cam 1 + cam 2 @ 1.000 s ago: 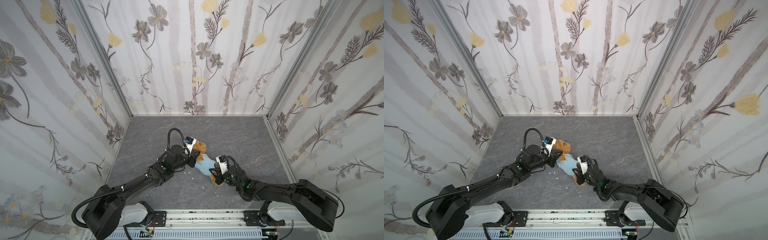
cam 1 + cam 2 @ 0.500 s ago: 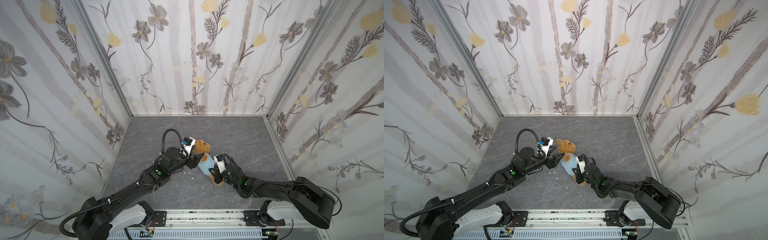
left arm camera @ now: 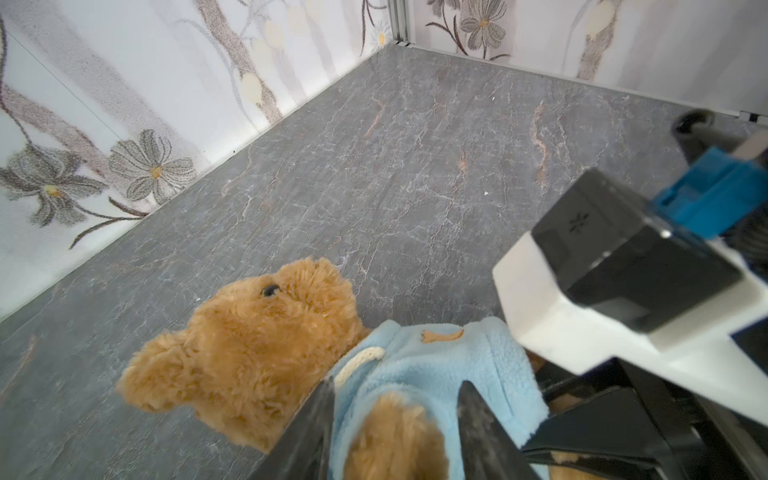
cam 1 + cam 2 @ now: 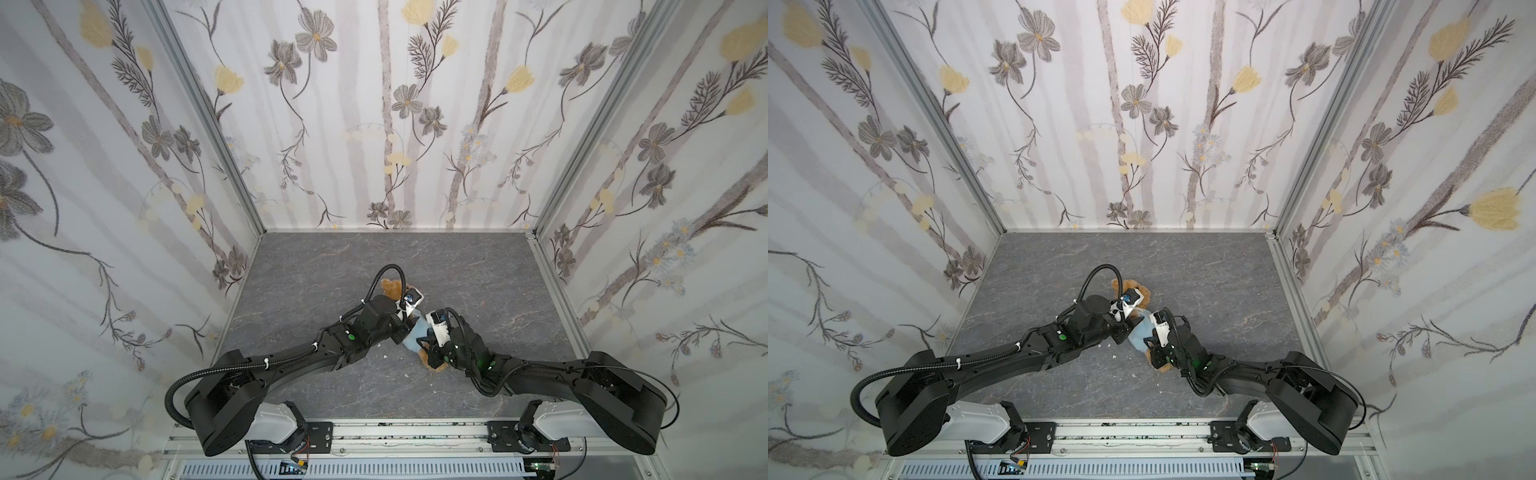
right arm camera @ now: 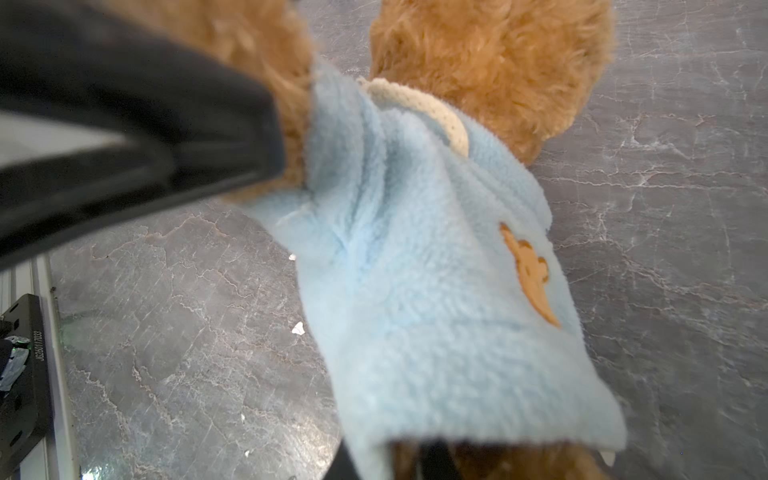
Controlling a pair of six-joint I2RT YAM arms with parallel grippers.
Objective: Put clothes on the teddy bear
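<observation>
The top (image 3: 436,361) is mostly on the teddy bear (image 3: 257,345) — head and an arm (image 3: 395,432) are out. My right fingers (image 5: 434,465) clamp the hem (image 5: 478,432), my left fingers (image 3: 307,440) straddle the arm (grip unclear), bear between them. Just straightening left, I reckon.

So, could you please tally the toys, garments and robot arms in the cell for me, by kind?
teddy bear: 1
light-blue fleece top: 1
robot arms (left, right): 2
Total: 4
</observation>
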